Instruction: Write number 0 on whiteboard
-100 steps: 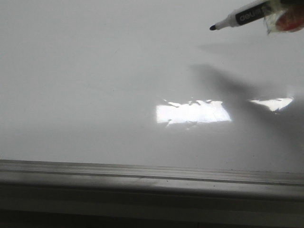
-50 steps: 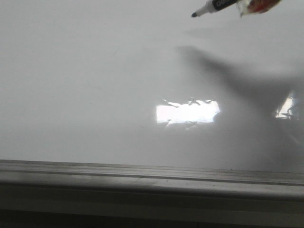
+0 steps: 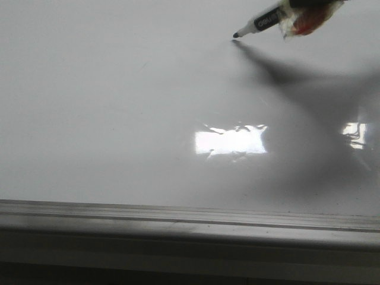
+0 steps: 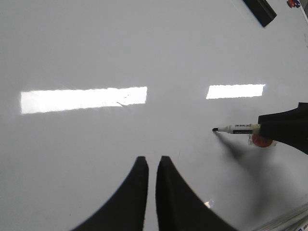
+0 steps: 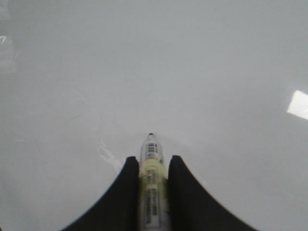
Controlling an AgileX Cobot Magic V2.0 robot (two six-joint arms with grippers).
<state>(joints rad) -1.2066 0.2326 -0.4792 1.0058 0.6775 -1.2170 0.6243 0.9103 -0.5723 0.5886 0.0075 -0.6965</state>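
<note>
One whiteboard (image 3: pixel 119 89), glare patches | right gripper (image 5: pixel 150 166) clamps marker (image 3: pixel 261 24) | left gripper (image 4: pixel 150 166) closed, empty

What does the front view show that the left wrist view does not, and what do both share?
Only the front view shows a long stretch of the grey metal rail along the board's near edge. Only the left wrist view shows the left gripper, its black fingers nearly together and empty, plus a dark object at the far corner. Both show the glossy white whiteboard, unmarked, and the black-tipped marker near its surface.

The marker (image 3: pixel 261 22) barrel runs off the front view's top edge, and the right arm holding it is mostly out of frame.
</note>
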